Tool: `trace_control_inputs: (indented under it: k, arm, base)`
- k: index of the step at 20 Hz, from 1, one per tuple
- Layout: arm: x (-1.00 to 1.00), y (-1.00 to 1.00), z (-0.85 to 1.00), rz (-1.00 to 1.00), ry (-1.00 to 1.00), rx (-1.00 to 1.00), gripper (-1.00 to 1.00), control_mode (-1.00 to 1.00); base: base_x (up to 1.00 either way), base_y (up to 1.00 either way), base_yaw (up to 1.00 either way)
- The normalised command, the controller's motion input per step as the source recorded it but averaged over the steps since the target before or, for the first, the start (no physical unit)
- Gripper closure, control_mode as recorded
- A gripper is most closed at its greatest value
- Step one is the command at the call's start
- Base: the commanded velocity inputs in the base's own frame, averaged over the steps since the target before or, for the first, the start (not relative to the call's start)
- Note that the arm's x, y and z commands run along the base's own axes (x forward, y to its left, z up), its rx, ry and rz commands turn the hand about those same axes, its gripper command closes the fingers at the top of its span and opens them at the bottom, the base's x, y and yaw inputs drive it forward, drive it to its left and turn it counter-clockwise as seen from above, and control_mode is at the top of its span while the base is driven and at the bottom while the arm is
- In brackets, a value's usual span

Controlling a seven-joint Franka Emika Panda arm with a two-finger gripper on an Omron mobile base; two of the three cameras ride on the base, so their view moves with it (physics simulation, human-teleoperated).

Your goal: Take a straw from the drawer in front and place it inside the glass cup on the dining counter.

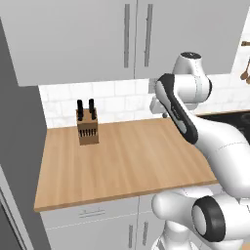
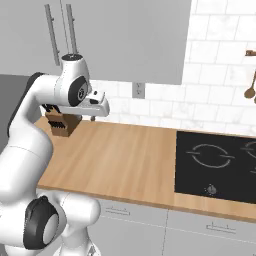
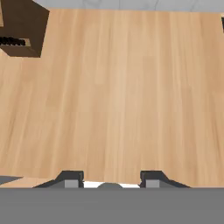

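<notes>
Two dark fingertips [image 3: 70,178] of the gripper [image 3: 109,179] stood apart w/ nothing between, over bare wooden counter [image 3: 122,100]. Knife block [image 1: 87,126] sat at counter's left, near tiled wall; black hob [image 2: 215,165] at right. Drawer front [image 1: 93,213] below counter edge was closed.

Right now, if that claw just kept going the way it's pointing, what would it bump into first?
Probably the bare wooden counter: the gripper points down at it, jaws apart and empty, with the knife block off to one side.

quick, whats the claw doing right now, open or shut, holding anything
Claw: open and empty, fingertips apart with nothing between them, hanging above the bare wooden counter.
</notes>
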Motion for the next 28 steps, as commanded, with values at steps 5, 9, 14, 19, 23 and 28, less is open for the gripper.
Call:
trace_control_inputs:
  k: [5, 9, 14, 19, 23, 28]
  arm:
    - [-0.08, 0.0, 0.0, 0.0, 0.0, 0.0, -1.0, 1.0]
    - [0.0, 0.0, 0.0, 0.0, 0.0, 0.0, -1.0, 1.0]
    - [0.0, 0.0, 0.0, 0.0, 0.0, 0.0, -1.0, 1.0]
    - [0.0, 0.0, 0.0, 0.0, 0.0, 0.0, -1.0, 1.0]
    - [0.0, 0.0, 0.0, 0.0, 0.0, 0.0, -1.0, 1.0]
    - [0.0, 0.0, 0.0, 0.0, 0.0, 0.0, -1.0, 1.0]
  base:
    - [-0.52, -0.02, -0.03]
    - [-0.88, -0.4, 0.0]
    - [0.01, -0.87, 0.32]
    - [0.24, -0.85, 0.58]
    - [0.18, -0.75, 0.63]
    - [0.01, -0.81, 0.64]
